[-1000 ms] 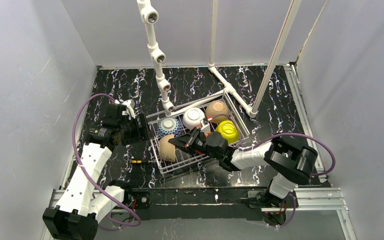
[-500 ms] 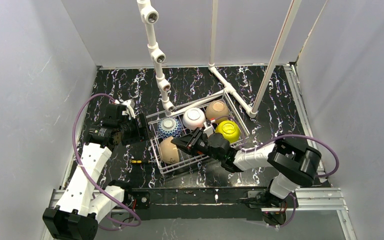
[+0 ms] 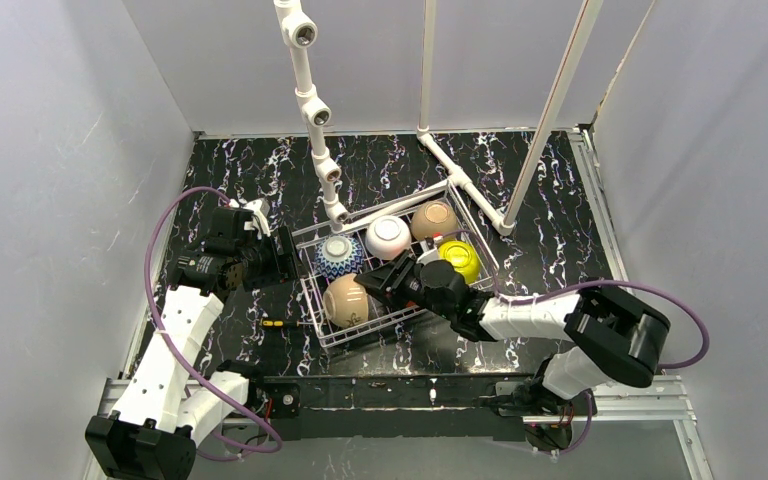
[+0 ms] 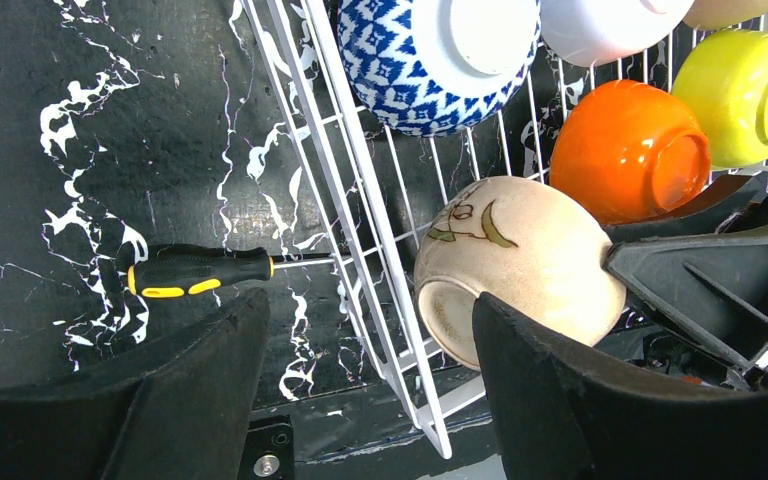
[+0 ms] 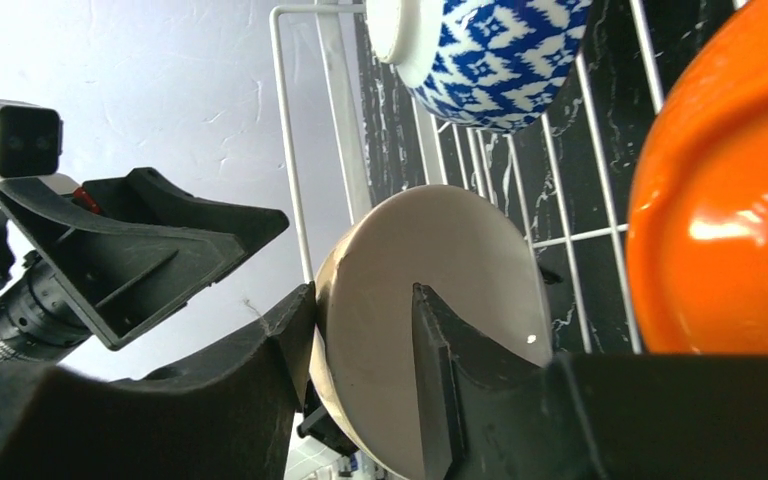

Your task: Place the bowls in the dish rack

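Note:
The wire dish rack (image 3: 312,300) holds several bowls: blue-and-white (image 3: 339,254), white (image 3: 388,236), tan (image 3: 434,220), yellow-green (image 3: 458,258), and a second tan bowl (image 3: 345,300) with a leaf drawing, on its side at the front left. An orange bowl (image 4: 630,150) lies beside it, hidden under my right arm in the top view. My right gripper (image 5: 363,300) is open astride the leaf bowl's rim (image 5: 430,330), one finger inside with a gap. My left gripper (image 4: 365,320) hangs open over the rack's left edge (image 4: 360,250), holding nothing.
A black-and-yellow screwdriver (image 4: 195,272) lies on the black marbled table just left of the rack, its shaft poking through the wires. A white pipe frame (image 3: 315,110) rises behind and over the rack. Grey walls close in on three sides.
My right gripper's jaws have parted from the tan leaf bowl's rim. That bowl has shifted slightly right in the rack, and the right arm has drawn back to the right. The left arm is still.

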`<action>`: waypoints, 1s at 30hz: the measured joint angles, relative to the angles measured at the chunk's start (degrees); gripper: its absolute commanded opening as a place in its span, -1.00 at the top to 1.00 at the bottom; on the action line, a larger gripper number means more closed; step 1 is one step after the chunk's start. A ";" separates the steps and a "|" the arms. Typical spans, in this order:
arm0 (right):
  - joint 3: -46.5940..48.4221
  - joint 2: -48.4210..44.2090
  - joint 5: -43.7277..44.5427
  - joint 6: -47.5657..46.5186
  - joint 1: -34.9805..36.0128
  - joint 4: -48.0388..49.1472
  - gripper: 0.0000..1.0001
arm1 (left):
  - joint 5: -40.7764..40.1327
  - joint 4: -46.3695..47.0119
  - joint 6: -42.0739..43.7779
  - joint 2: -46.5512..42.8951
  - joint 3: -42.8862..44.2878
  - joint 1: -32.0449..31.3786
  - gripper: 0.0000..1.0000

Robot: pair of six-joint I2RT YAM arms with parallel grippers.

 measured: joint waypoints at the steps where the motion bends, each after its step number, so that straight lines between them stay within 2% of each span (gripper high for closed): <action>1: 0.15 -0.48 0.13 -0.52 -0.15 -1.14 0.03 | 0.00 0.00 0.00 0.00 0.00 0.00 -0.43; 14: 2.27 -4.74 1.01 -6.60 -3.15 -15.93 -0.06 | 0.00 -0.02 0.02 0.02 0.00 0.00 -0.43; 30: 7.91 -6.01 2.58 -10.78 -3.80 -28.52 -0.18 | 0.02 0.00 0.02 0.02 0.00 0.00 -0.43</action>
